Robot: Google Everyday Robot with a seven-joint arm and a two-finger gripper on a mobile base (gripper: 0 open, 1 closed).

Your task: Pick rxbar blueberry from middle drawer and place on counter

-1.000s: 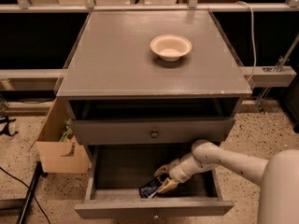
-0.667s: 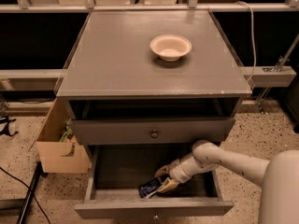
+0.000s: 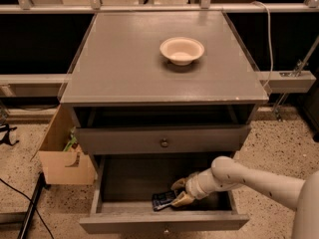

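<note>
Carefully, the claw [image 3: 180, 192], which I cannot tell is open or closed, beside the rxbar blueberry [image 3: 162, 201] in the middle drawer [image 3: 124, 183], should hold it firmly before lifting.

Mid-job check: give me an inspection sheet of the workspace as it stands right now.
Surface: counter carries a white bowl.
Job's things: rxbar blueberry lies on the floor of the open middle drawer, near the front.
Clutter: cardboard box left of the cabinet.
Grippers: gripper inside the middle drawer, at the bar's right end.
Cables: white cable behind the counter's right side; black cable on the floor.
Surroundings: upper drawer above the open one.
</note>
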